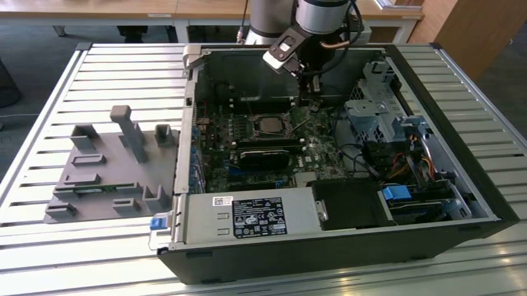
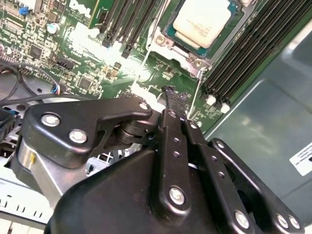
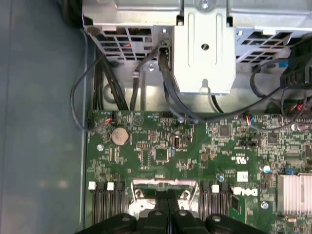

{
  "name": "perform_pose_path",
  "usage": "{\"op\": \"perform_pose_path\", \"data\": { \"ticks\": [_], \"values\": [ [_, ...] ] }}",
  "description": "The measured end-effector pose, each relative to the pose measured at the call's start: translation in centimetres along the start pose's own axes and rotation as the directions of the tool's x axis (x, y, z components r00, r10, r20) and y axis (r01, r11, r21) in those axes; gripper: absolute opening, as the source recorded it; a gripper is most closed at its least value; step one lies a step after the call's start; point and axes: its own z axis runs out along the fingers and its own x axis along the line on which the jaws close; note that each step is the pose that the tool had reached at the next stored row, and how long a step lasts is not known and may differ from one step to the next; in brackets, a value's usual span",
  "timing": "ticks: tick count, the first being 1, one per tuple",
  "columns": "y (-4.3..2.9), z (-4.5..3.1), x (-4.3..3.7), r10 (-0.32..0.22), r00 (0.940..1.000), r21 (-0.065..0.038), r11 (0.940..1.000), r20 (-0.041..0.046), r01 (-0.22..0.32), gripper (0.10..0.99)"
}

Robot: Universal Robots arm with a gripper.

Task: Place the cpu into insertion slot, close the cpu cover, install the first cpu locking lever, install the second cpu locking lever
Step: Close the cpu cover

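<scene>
The computer case (image 1: pixel 329 253) is laid flat on the slatted table (image 1: pixel 82 259) with its side off, so the green board (image 3: pixel 161 146) inside can be reached from above. The gripper (image 1: pixel 312 103) is held low inside the case, just beside the socket. In both wrist views its two black fingers are seen pressed together at the tips, with nothing between them, so the gripper (image 2: pixel 170 91) is closed and empty. Closed fingers make one thin, stiff point, which is likely why they are held that way: small parts can be pushed with it. The cpu (image 2: pixel 202 22) is already sitting flat in its slot, with its pale metal top facing up. The cpu cover (image 2: pixel 181 52) seems to be lying down around it, so that the chip is kept in place, though this cannot be told for sure. One thin silver locking lever (image 2: pixel 196 95) is seen sticking out right next to the fingertips, and a second lever (image 2: pixel 146 62) on the other side of the socket, so it is judged that neither is locked yet. A grey holder (image 1: pixel 107 166) is kept on the table beside the case
</scene>
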Motion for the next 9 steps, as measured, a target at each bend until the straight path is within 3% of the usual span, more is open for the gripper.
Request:
{"op": "perform_pose_path", "data": {
  "ticks": [5, 9],
  "values": [
    [0.12, 0.06, 0.0, 0.0, 1.0, 0.0, 1.0, -0.0001, 0.0, 0.106],
    [0.63, 0.13, 0.01, 0.0, 1.0, 0.0, 1.0, 0.0001, 0.0, 0.106]
  ]
}}
